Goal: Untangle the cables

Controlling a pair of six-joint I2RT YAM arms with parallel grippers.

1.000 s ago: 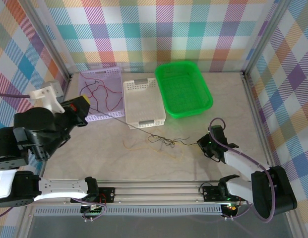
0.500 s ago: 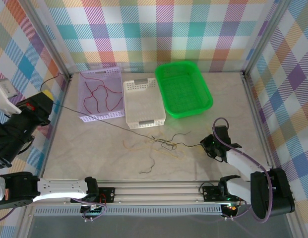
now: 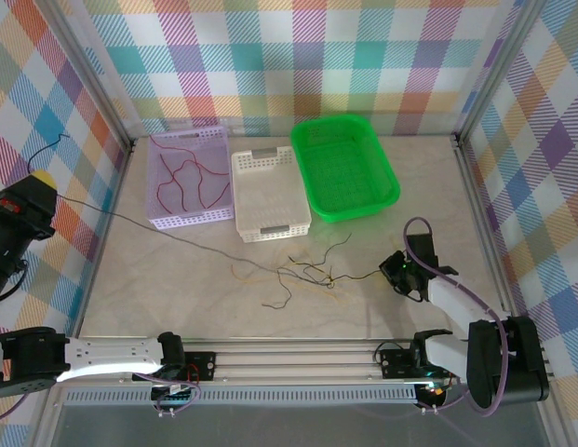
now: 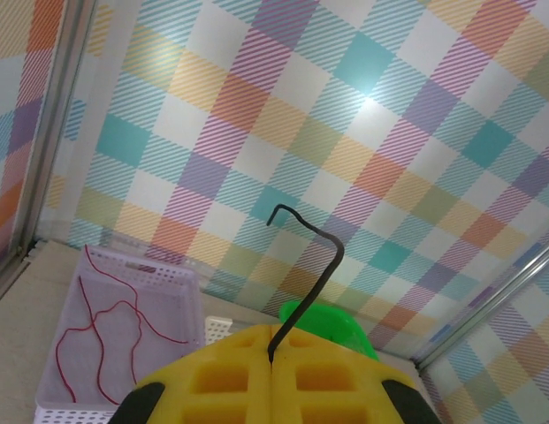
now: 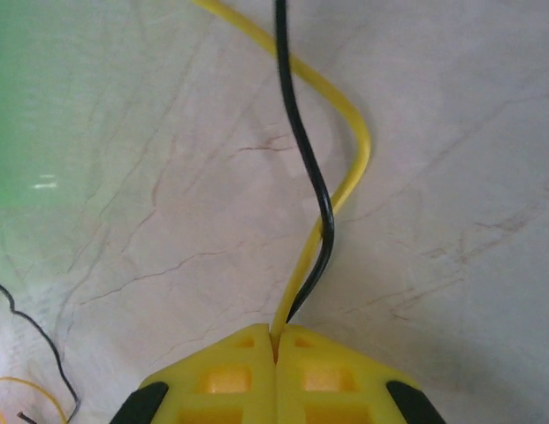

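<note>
Black cable [image 5: 282, 53] and yellow cable [image 5: 366, 146] show on beige marbled table [image 5: 451, 265], red cables [image 3: 186, 182] on lilac basket [image 3: 188, 220].

Thin black flexible wire [image 4: 338, 261] running straight from far left, sloping down from high over table [image 3: 158, 289], into loose tangle [image 3: 307, 273] with thin yellow wires [image 5: 362, 150], lying mid-table toward front. Thin red wires [image 3: 181, 182] lying curled inside lilac plastic basket [image 3: 154, 222], well apart from tangle.

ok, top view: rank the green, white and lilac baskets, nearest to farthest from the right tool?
1. Green basket: back right, nearest the right tool.
2. White basket: back centre, beside the green one.
3. Lilac basket: back left, farthest.
</note>
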